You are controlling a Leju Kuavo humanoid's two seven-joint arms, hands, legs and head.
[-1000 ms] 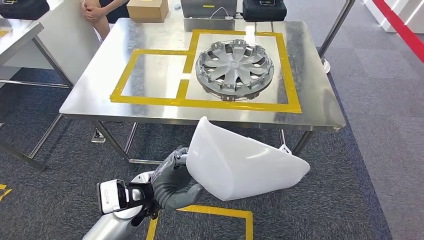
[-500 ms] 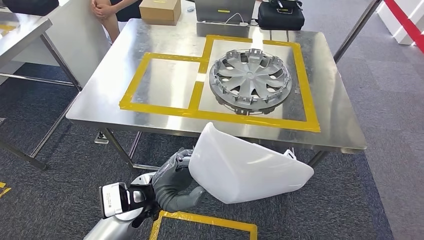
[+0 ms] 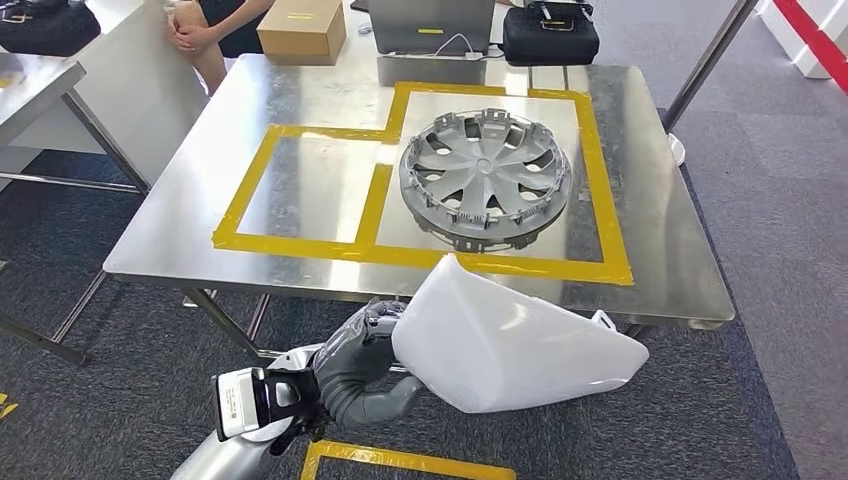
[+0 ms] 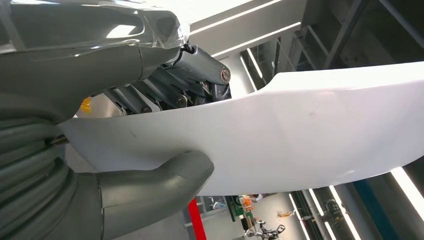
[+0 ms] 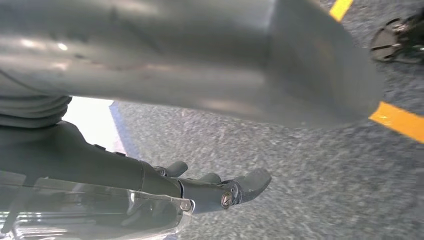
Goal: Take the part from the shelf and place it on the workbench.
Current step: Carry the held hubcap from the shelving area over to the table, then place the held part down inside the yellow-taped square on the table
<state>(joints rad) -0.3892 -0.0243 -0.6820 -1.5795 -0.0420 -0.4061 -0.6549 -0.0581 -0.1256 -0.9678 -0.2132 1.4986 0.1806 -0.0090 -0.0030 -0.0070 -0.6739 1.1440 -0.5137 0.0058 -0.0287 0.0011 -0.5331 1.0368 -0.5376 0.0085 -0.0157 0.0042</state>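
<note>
Head view, left hand: the left hand [image 3: 358, 365] grips the near-left edge of the white part [image 3: 510, 340], fingers clamped on it.
Head view, part: the white curved shell hangs in the air just off the near edge of the steel worktop [image 3: 160, 240], over grey carpet, its far tip overlapping the worktop's edge.
Head view, worktop: yellow tape [image 3: 300, 243] marks two boxes; a silver wheel cover [image 3: 485, 178] lies inside the right one, the left one bare steel.
Head view, far edge: a cardboard box [image 3: 302, 28], a laptop [image 3: 428, 30] and a black bag [image 3: 549, 33] line the far side; a person [image 3: 205, 25] sits at the far-left corner.
Left wrist view: the thumb [image 4: 150, 190] presses one face of the white part [image 4: 300, 135], darker fingers [image 4: 165, 90] bear on the other.
Right wrist view: the right hand [image 5: 210, 187] hangs over grey carpet beside a yellow floor line [image 5: 397, 120], fingers gently curled, holding nothing.
</note>
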